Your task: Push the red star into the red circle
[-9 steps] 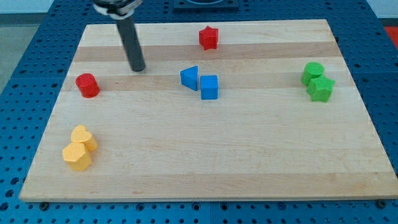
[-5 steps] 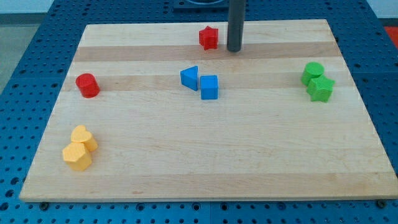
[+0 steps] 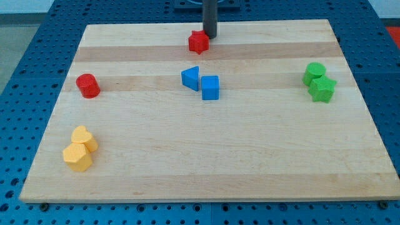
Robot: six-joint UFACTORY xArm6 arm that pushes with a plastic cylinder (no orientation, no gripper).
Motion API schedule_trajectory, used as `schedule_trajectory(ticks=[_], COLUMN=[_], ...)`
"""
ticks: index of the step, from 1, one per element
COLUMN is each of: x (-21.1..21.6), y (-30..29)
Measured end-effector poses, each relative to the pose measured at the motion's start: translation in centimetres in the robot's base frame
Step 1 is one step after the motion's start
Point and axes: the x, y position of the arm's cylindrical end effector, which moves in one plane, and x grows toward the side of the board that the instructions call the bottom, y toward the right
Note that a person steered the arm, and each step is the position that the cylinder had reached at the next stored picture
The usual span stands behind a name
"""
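Starting at the left side of the wooden board (image 3: 206, 175): down near the bottom-left corner two yellow blocks sit touching each other, a yellow heart (image 3: 83, 137) and, just below it, a yellow hexagon-ish block (image 3: 77, 157). Further up the left edge, about a third of the way down from the top, there's the red circle (image 3: 88, 85), a short cylinder standing upright on its own.

Moving right to the middle, a blue triangle (image 3: 190, 78) and a blue cube (image 3: 210, 87) sit side by side, basically touching, with the cube a bit lower and to the right.

Up near the top edge, close to the centre, is the red star (image 3: 198, 42). It's compact with no real long axis, and I can't tell which way its points are aimed. My tip (image 3: 209, 36) is right against its upper-right side, touching or as good as. It's just a plain dark rod, nothing to spread or pinch with. The star is well apart from the red circle, way off to the left and lower.

Over by the right edge, a green circle (image 3: 314, 72) and a green star (image 3: 323, 89) sit touching, star below.
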Motion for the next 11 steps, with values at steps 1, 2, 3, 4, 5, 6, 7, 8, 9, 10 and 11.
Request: schedule_trajectory(ticks=[1,2,3,4,5,6,7,8,9,10,11], x=[1.1,2.2,3.0,4.2,4.9,5.5,6.5,7.5,8.7,9.9,11.3], y=[-1.0,-1.0,-1.7,-2.6,-3.8,-5.4,-6.8,-7.4,-8.2,-9.2,-10.3])
